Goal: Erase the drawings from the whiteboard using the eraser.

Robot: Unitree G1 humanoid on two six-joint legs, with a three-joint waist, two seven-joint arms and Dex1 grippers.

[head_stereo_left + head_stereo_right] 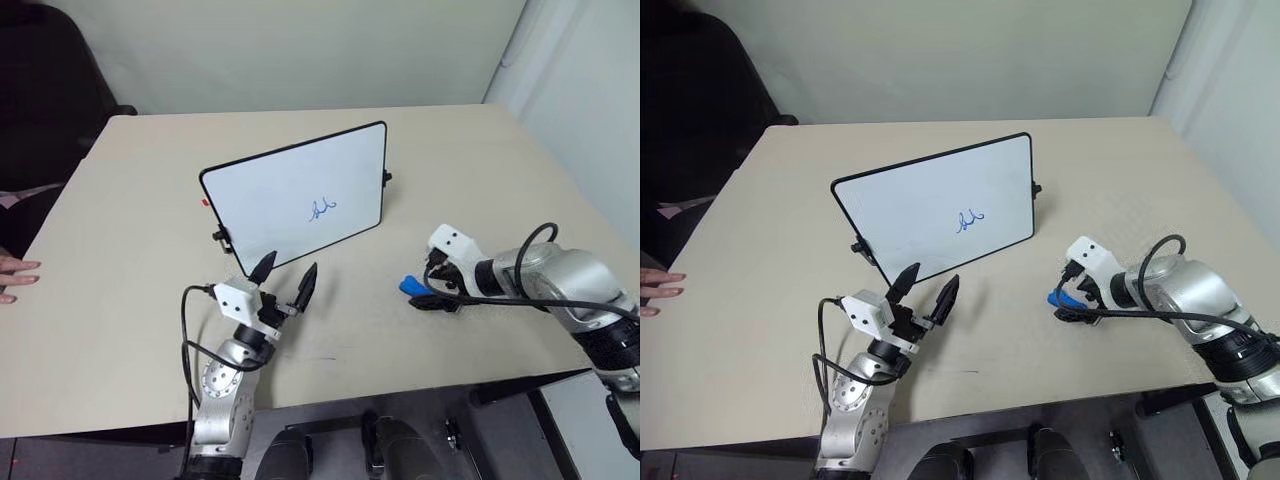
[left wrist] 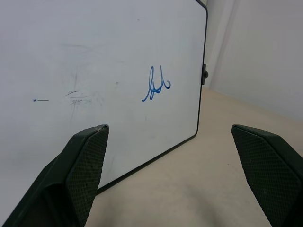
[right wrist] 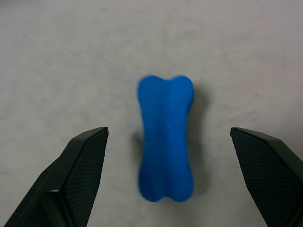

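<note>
The whiteboard (image 1: pixel 270 205) stands propped on its long edge in the middle of the table, its face towards me. The drawings (image 1: pixel 321 209), a small blue scribble, sit right of its centre, also in the left wrist view (image 2: pixel 156 85). My left gripper (image 1: pixel 285 278) is open just in front of the board's lower left edge, pointing at it and apart from it. The eraser (image 1: pixel 410 285), a blue bone-shaped block, lies on the table to the board's right. My right gripper (image 3: pixel 168 130) hangs open over the eraser (image 3: pixel 165 137), one finger on each side of it and apart from it.
A person's hand (image 1: pixel 15 275) rests on the left edge of the beige table (image 1: pixel 120 310). A dark chair (image 1: pixel 50 90) stands at the back left. A pale wall (image 1: pixel 590 90) runs close along the table's right side.
</note>
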